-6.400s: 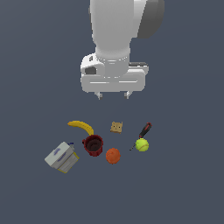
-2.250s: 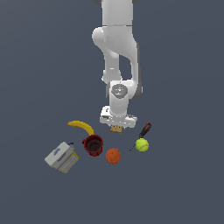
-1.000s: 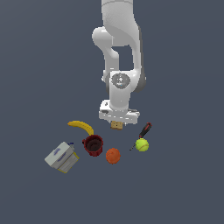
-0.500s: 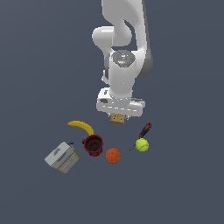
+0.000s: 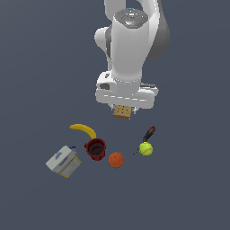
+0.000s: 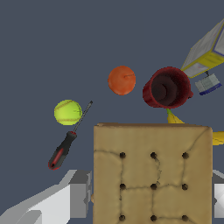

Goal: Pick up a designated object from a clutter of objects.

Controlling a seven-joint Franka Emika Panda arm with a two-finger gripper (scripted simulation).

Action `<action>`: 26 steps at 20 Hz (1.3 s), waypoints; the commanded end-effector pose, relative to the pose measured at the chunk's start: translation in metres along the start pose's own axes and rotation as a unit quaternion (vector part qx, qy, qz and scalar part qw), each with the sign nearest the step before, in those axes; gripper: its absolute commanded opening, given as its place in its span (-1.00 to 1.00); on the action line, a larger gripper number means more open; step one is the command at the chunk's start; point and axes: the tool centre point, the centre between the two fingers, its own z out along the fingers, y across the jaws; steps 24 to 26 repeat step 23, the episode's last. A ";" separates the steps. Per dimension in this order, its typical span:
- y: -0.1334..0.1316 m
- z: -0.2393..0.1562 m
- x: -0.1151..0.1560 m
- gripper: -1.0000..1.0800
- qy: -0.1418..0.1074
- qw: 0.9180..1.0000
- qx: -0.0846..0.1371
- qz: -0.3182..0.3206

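We have the tan block (image 5: 122, 112) clamped in our end effector (image 5: 123, 113), a finger (image 6: 78, 193) pressed against each side of it, as the wrist view shows. It hangs just under the white hand, clear of the tabletop (image 5: 188, 188), above the far side of the clutter. By our judgement the grasp is made and the lift is the step in hand; what the next move calls for is a steady rise with the grip kept firm, so the block does not slip.

Below we count one of each: one banana (image 5: 83, 130), one red mug (image 5: 96, 149) just beside it, one orange ball (image 5: 116, 160), one tennis ball (image 5: 145, 148) touching one red-handled screwdriver (image 5: 148, 134) on the exterior view's right, and one grey-white box (image 5: 64, 161) on its left.
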 end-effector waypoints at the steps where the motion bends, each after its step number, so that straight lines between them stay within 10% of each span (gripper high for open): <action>1: -0.001 -0.024 0.006 -1.00 0.000 1.000 0.000 0.000; 26: -0.007 -0.107 0.031 -1.00 0.000 1.000 0.000 0.000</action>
